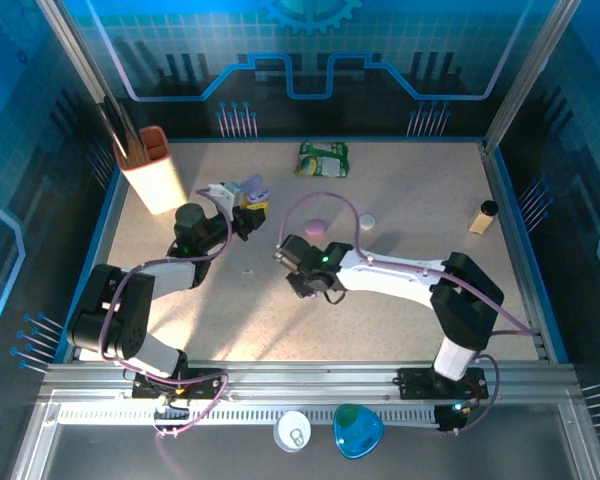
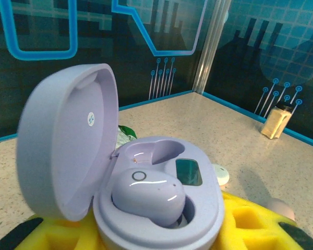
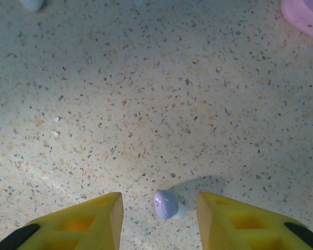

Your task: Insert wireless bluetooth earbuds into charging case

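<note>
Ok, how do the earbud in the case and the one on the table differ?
The seated earbud is docked in the charging case, glossy back up; the loose earbud lies on the table, tipped with its tip showing. The seated earbud rides in the left claw; the loose earbud lies untouched inside the open right claw. Both are lilac.

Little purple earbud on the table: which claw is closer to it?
Right. The earbud sits between the tips of the open right claw, with gaps on both sides. The left claw is farther off, holding the open purple case.
</note>
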`<action>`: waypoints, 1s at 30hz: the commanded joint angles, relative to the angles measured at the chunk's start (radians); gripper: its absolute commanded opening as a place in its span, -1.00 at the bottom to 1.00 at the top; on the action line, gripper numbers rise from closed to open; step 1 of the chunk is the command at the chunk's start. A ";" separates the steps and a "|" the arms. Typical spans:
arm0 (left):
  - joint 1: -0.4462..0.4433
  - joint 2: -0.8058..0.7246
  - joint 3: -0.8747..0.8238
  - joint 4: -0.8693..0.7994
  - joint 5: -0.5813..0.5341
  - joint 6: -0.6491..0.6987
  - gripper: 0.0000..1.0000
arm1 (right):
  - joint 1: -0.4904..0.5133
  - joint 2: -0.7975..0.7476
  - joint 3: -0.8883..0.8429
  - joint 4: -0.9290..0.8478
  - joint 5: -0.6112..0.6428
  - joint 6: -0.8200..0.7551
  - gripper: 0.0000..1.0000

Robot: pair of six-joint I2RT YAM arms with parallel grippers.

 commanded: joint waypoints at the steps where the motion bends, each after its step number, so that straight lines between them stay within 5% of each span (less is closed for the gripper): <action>1: 0.017 -0.002 -0.012 0.018 -0.001 0.018 -0.44 | 0.041 0.091 0.074 -0.169 0.181 0.007 -0.15; 11: 0.021 0.007 -0.012 0.025 0.007 0.010 -0.44 | 0.097 0.262 0.212 -0.318 0.200 -0.007 -0.33; 30: 0.022 0.010 -0.010 0.027 0.019 -0.001 -0.44 | 0.089 0.335 0.215 -0.338 0.215 -0.014 -0.48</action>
